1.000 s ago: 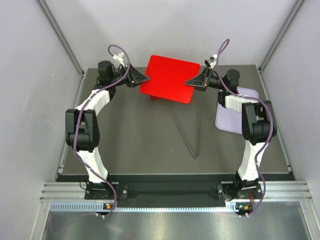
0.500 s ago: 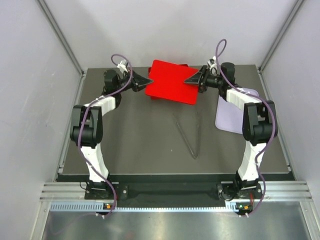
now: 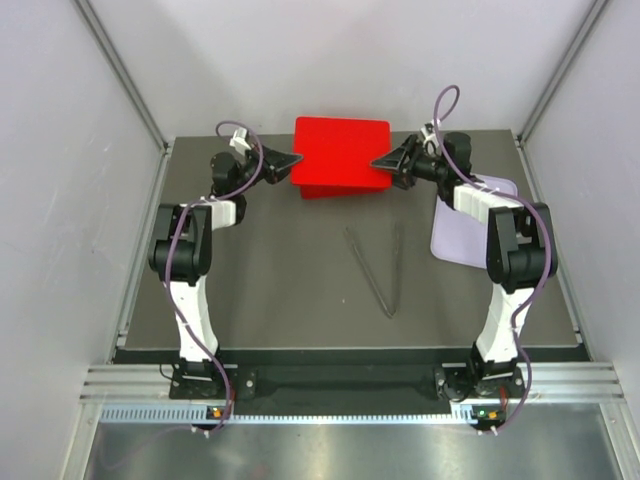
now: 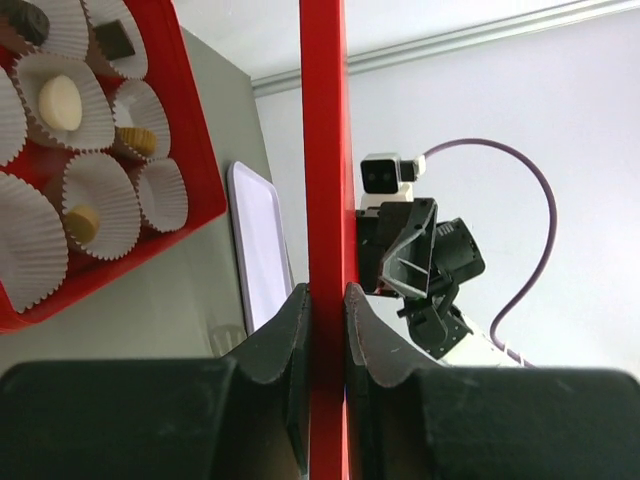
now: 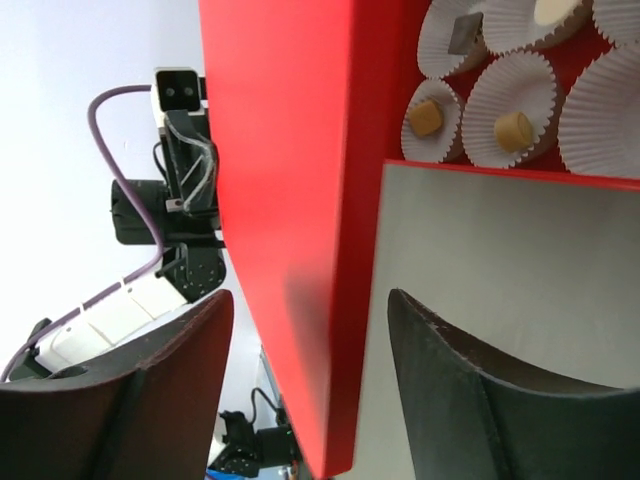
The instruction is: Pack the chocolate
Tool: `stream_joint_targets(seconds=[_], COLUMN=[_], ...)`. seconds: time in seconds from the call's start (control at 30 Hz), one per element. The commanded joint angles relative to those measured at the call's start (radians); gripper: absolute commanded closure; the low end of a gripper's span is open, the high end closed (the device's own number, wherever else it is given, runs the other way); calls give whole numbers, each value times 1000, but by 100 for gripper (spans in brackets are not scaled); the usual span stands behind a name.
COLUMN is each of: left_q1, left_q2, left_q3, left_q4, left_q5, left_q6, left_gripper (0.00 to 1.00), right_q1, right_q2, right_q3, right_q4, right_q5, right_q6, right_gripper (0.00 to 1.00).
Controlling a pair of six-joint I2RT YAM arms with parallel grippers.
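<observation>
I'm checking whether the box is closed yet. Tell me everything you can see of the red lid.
The red lid is a thin, flat, glossy panel with rounded corners, plastic or card by look. It hangs roughly level at the far middle of the table, raised off the open red box, so not closed. The left claw pinches its left edge; the open right claw straddles its right edge.

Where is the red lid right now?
In the top view, far middle: the red lid is held over the red box, between the left gripper and right gripper.

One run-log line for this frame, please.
left gripper: shut on red lid | right gripper: open, straddling lid | chocolates: in cups, red box
</observation>
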Motion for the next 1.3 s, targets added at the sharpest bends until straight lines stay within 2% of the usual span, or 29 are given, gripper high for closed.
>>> stream_joint_targets(seconds=[0.0,0.03,0.1,0.2,0.27,0.3,0.33,0.37,0.43,0.67,0.73,0.9,1.1,1.27], left_q1=[4,4,4,4,4,4,4,4,4,3,1,1,1,4], left_q2=[26,34,51,82,99,118,128,138,157,189,200,234,261,269], left_q3=[51,59,72,98,114,139,153,168,206,331,357,430,490,541], left_q4=[139,134,119,94,85,71,61,41,-34,-367,-404,-554,-639,-774], left_q5=[-23,-21,-30,-39,-45,-45,-42,-41,-44,-104,-119,-157,-160,-200], left_q6=[-24,-18,-1,18,27,36,45,56,109,360,412,519,600,686], left_gripper=[100,100,100,100,100,100,100,100,100,90,81,77,71,68], right_q1=[-10,-13,-16,-25,-27,-27,-27,-28,-27,-28,-28,-31,-31,-37], right_q2=[-19,-12,17,48,76,88,100,123,146,284,316,386,432,453], right_q3=[23,34,60,91,111,143,158,175,233,446,499,595,623,623], right_q4=[86,79,71,42,24,17,13,-4,-38,-143,-164,-205,-203,-184], right_q5=[14,16,27,51,60,62,65,73,105,137,142,139,119,117], right_q6=[11,5,-1,-21,-44,-52,-66,-73,-116,-202,-219,-230,-221,-205], right_gripper=[39,45,50,51,55,59,71,77,86,92,95,98,100,100])
